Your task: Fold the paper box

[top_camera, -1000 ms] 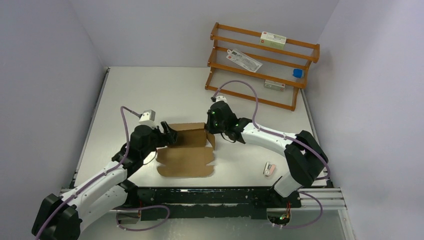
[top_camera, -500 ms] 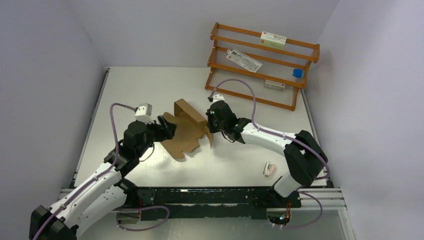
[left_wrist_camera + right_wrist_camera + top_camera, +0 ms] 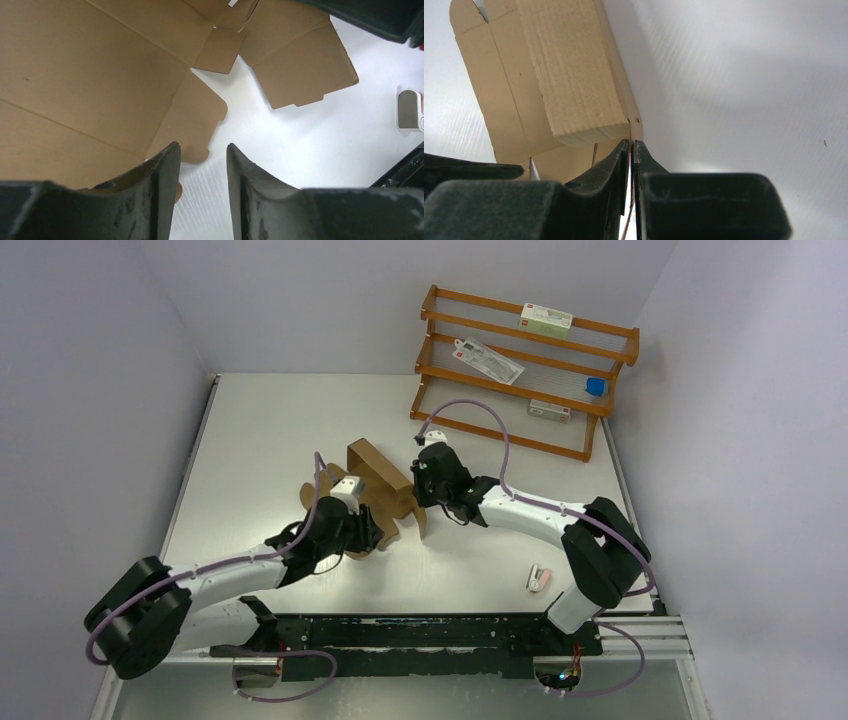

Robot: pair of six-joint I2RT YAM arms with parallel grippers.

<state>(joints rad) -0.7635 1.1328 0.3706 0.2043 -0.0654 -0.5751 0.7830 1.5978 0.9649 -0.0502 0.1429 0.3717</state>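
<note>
— Left pincer (image 3: pixel 372 531) first: how does it stand?

— Half-parted. The wrist view shows bare white table (image 3: pixel 300 150) between its black fingers (image 3: pixel 160 170), so it grips nothing. One finger sits right against a flap edge of the plain brown die-cut cardboard box (image 3: pixel 383 483), which is at the pincer's twelve o'clock.

— And the box itself?

— Mid-table and partly raised. One panel stands tilted, the side flaps hang loose, and I see no tab tucked. I'd judge the folding barely begun, with walls, flaps and closure all left to do.

— Right pincer (image 3: pixel 424 504)?

— At the box's three o'clock, nipped nearly shut on a thin cardboard edge.

— Room to move?

— Open table lies at the box's ten and eleven o'clock. The orange wooden slatted rack (image 3: pixel 520 370) stands well apart at one o'clock. A small white-and-pink object (image 3: pixel 538 578) lies at four o'clock, near the table's front edge.
</note>
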